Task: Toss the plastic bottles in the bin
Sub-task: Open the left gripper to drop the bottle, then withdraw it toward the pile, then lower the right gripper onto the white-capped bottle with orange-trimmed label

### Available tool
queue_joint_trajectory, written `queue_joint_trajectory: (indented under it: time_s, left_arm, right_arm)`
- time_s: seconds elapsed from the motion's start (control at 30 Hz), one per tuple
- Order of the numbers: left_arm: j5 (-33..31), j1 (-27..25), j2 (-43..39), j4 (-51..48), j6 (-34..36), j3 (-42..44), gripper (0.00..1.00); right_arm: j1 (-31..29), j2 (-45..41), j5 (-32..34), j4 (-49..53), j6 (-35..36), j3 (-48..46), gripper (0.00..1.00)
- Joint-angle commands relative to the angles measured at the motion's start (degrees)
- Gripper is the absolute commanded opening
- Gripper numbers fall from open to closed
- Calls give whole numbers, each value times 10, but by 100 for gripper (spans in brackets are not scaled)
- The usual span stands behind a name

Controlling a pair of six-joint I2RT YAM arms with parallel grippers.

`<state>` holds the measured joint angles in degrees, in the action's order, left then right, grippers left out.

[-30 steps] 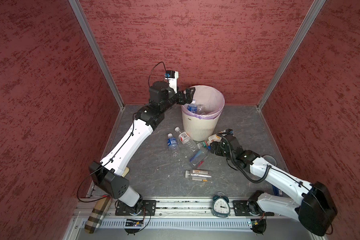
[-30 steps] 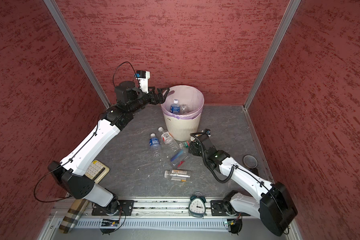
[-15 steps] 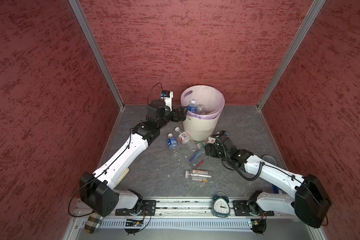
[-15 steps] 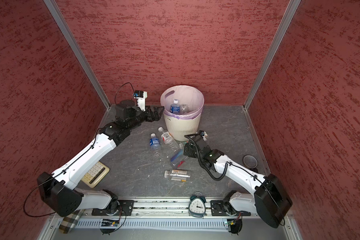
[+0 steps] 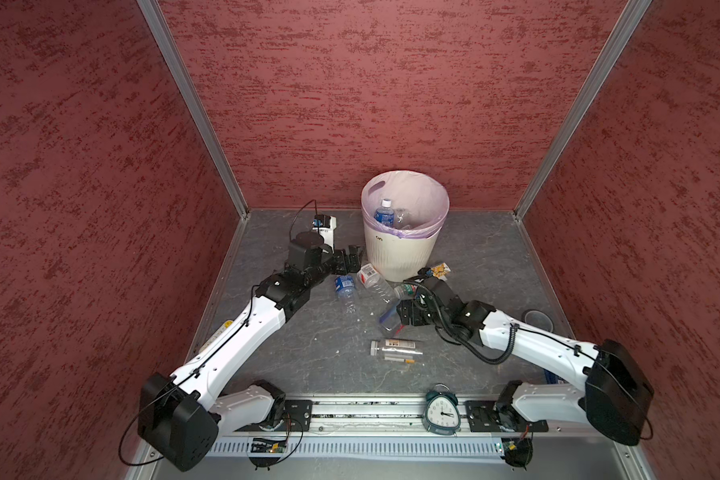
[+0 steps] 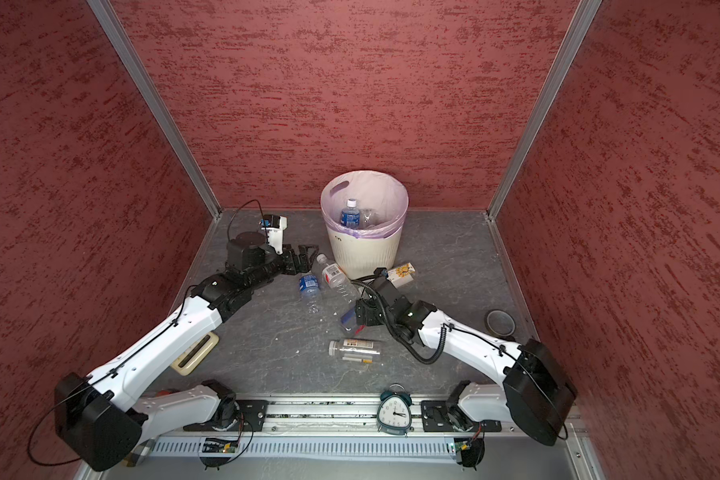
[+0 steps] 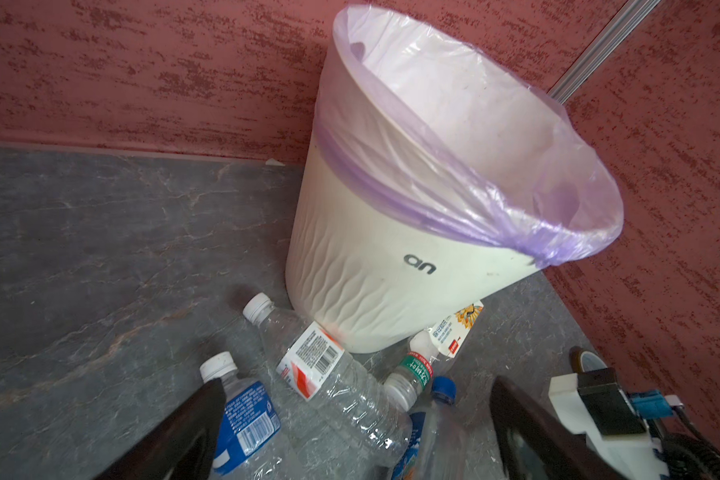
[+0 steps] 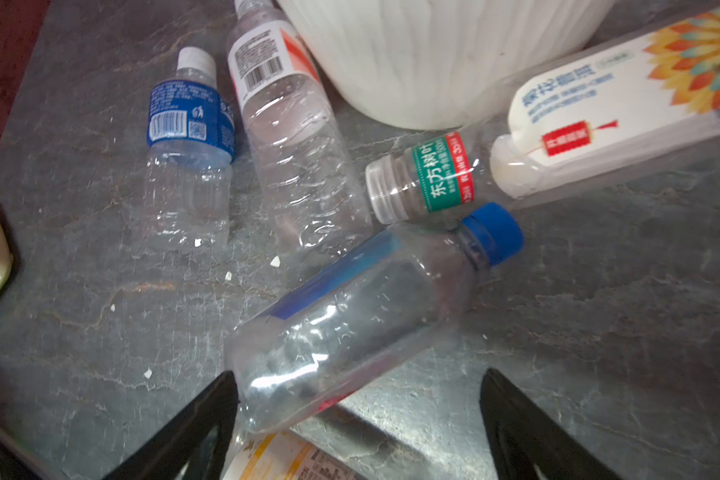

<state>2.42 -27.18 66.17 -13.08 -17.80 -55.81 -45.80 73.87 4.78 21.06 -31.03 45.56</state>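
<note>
Down from the rim of the bin (image 5: 400,249) a second ago, the left gripper (image 5: 350,258) now hangs well above the floor at the bin's eight o'clock (back wall as twelve), fingers spread wide and holding nothing. The right gripper (image 5: 398,318) has slid from the bin's foot to its six o'clock, fingers apart either side of the base of the blue-capped bottle (image 8: 350,320), not clamped on it. From where I stand much is hidden: the right arm covers most of that bottle in both top views, and the cream keypad (image 6: 195,353) shows in a top view only as an edge beside the left arm. Only the top views see inside the bin, at twelve o'clock on the floor: a binned blue bottle (image 5: 384,214) and a binned clear bottle (image 5: 402,216) beside it. The left wrist view gets just the lilac liner (image 7: 391,137). At the bin's seven o'clock lie the white-capped blue bottle (image 8: 188,153) and the red-and-white bottle (image 8: 283,116), barcodes plain, print too small to read. The tea bottle (image 8: 558,124) lies just beside the bin's foot, its green neck band reading 东方树叶. A white-orange bottle (image 5: 395,347) lies further toward six, cut off in the right wrist view. Two dark letters on the bin look like "an". The alarm clock (image 5: 442,413) stands on the rail at six.
</note>
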Motion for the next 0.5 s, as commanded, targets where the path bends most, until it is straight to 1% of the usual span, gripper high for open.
queue_joint_trajectory:
  time_s: [0.0,0.1,0.27,0.47]
  left_arm:
    - [-7,6,-16,-7,-15,26,99]
    - [-3,6,-22,-8,-23,50,100]
    - [8,7,-30,-4,-38,91,99]
    - [13,9,-35,-6,-43,113,100]
  right_arm:
    - [-15,-12,-41,42,62,20,91]
    - [-47,-10,-37,59,81,25,91]
    - [-107,7,-6,85,101,31,93]
    - [-141,21,10,96,106,33,95]
